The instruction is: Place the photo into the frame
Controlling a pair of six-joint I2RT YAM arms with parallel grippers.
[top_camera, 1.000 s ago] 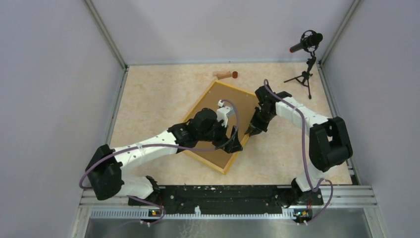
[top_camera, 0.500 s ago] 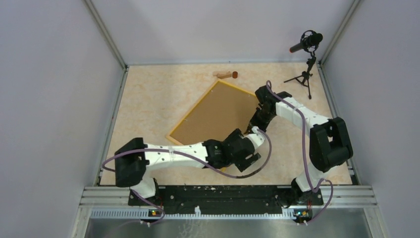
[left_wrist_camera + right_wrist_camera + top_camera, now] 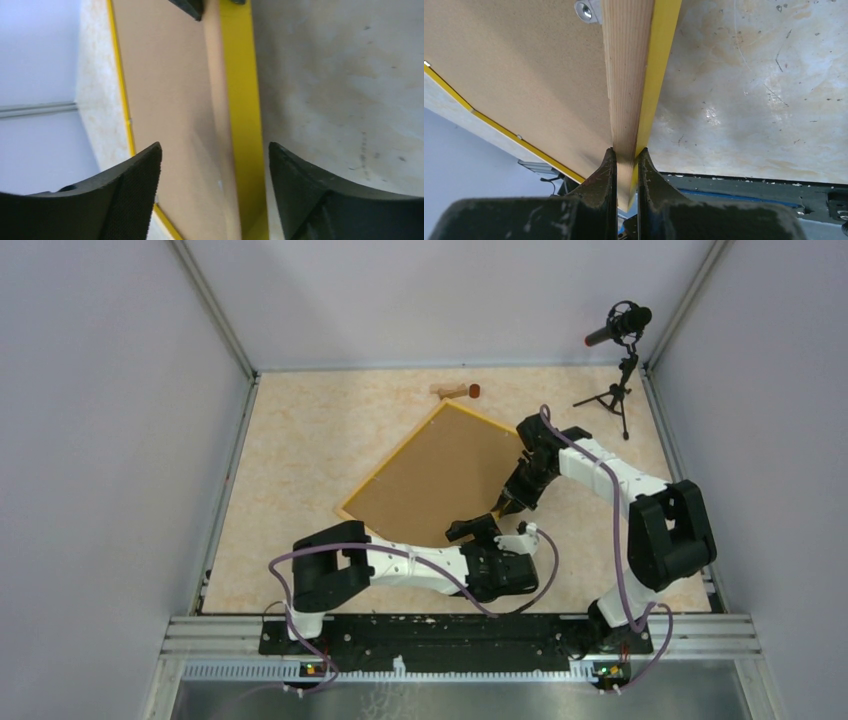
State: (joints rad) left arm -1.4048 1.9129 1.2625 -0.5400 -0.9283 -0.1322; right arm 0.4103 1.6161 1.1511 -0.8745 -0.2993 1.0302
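Note:
The frame (image 3: 372,485) has a thin yellow rim and lies back side up in the middle of the table, filled by a plain brown board (image 3: 440,475). The photo is hidden. My right gripper (image 3: 506,504) is shut on the frame's right rail (image 3: 629,90), which looks raised off the table. My left gripper (image 3: 478,530) is open and empty, low over the frame's near corner. In the left wrist view the yellow rail (image 3: 241,100) and the brown board (image 3: 170,100) lie between its fingers (image 3: 135,180).
A small wooden cylinder (image 3: 456,391) lies at the back of the table. A microphone on a tripod (image 3: 620,335) stands in the back right corner. Grey walls close in the left, back and right sides.
My left arm has swung off the top of the frame, down and to the right, to the frame's near corner. The frame's right side has tilted up in my right gripper.

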